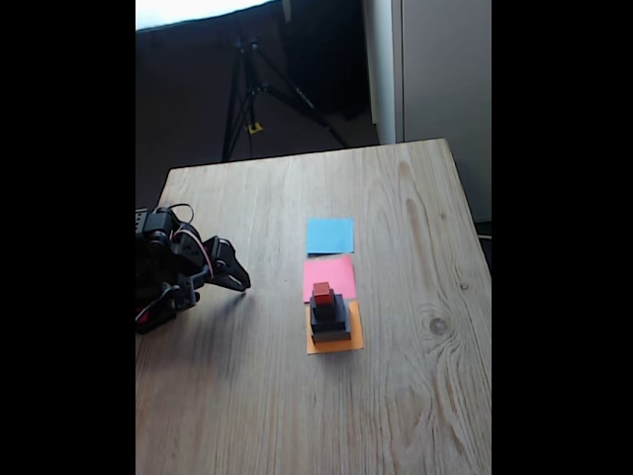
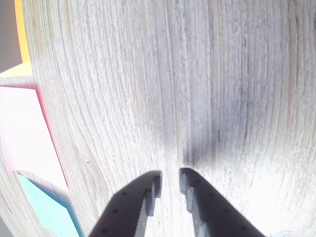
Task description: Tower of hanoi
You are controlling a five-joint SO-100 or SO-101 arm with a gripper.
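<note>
Pincer (image 2: 170, 174) slightly open, seemingly holding nothing.

- The fixed view stands high past one end of the bench (image 1: 415, 396), looking down its length toward a tripod (image 1: 252, 89) and wall at the far side. It is set well back, so most of the bench top shows, with black bars at both sides of the picture.
- In it the arm (image 1: 173, 267) sits at the left edge, and the paper squares lie in a row at mid-bench: blue (image 1: 329, 236) farthest, pink (image 1: 328, 275), orange (image 1: 336, 341) nearest.
- The wrist view rides just behind the pincer (image 2: 169, 177), whose fingers enter from the bottom edge. It looks down at the wood from close by, with fisheye bending of the grain.
- Both views share the bare wood and the three squares, which line the wrist view's left edge: orange (image 2: 22, 39) top, pink (image 2: 24, 133), blue (image 2: 49, 212) bottom.
</note>
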